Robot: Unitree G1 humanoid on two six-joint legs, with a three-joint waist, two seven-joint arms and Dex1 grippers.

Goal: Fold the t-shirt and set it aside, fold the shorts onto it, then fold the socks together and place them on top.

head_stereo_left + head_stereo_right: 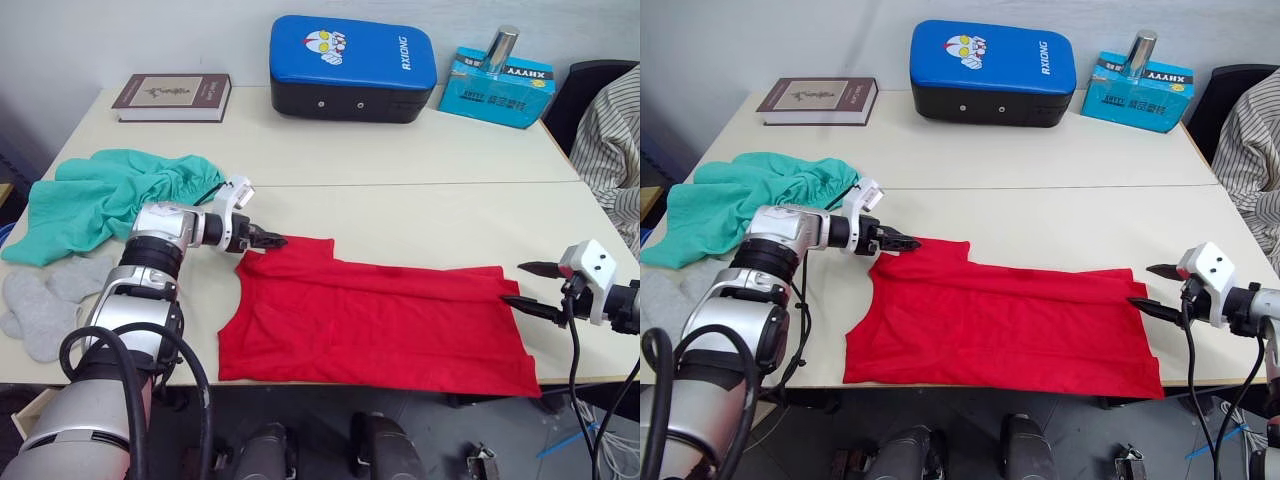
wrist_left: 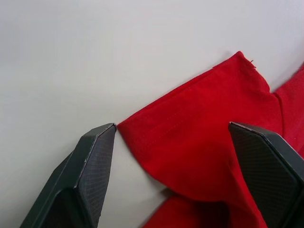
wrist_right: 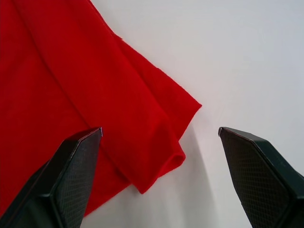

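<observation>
The t-shirt [image 1: 375,325] lies partly folded, flat across the near edge of the worktop [image 1: 420,205]. My left gripper [image 2: 171,130] holds its fingers wide apart over a folded red corner. My right gripper [image 3: 159,135] spreads its fingers, gripping nothing, at the opposite corner.

A bright red t-shirt [image 1: 375,325] is lying on a cream table [image 1: 420,165], beside teal-green shorts [image 1: 105,195] and light grey socks [image 1: 45,300]. A blue and black case [image 1: 350,68] is showing a cartoon face, near a brown book [image 1: 172,97], a turquoise box [image 1: 497,88] and a striped sleeve [image 1: 610,140].
</observation>
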